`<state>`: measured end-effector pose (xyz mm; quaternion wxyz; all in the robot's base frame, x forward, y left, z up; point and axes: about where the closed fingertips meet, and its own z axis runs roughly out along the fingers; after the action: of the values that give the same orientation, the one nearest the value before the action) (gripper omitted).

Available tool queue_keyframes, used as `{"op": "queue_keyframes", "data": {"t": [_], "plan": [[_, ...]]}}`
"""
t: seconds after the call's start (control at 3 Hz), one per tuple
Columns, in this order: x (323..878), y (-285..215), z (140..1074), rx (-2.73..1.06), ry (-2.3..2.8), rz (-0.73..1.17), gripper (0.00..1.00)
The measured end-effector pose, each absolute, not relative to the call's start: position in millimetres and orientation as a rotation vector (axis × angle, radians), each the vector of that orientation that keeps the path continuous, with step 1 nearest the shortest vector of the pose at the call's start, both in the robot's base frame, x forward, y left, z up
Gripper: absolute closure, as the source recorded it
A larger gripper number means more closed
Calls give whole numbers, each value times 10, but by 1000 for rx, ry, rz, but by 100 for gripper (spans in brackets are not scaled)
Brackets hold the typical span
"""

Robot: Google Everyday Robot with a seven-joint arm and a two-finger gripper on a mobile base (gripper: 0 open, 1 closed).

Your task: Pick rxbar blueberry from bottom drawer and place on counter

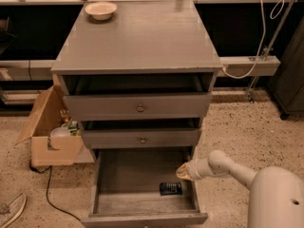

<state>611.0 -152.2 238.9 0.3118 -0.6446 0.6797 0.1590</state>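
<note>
Cardboard box [50,144] far left on the floor, out of the way. Cream bowl [100,10] up on the desk [142,42], at the back left corner. Two shallow drawers [137,107] below, sticking out a bit above the bottom drawer [123,175], open wide. Rxbar blueberry [170,188] flat on that drawer's floor, right of the middle, near the front, long side running left to right. Pincer [184,171] just beside it, hanging above and a little right and back, close to the right wall. Cannot tell if wide or narrow. Looks like a short dip down, forward and left to reach the bar. Could bump the drawer above or the right wall.
</note>
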Motion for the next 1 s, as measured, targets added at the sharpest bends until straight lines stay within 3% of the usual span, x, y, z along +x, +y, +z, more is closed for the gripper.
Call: {"op": "queue_keyframes", "data": {"t": [0.33,0.67,1.0], "plan": [[6119,-1508,2033,-1722,1858,424,12],[6127,-1440,1823,-1747,1889,434,0],[6117,-1392,1627,-1785,1921,423,0]]}}
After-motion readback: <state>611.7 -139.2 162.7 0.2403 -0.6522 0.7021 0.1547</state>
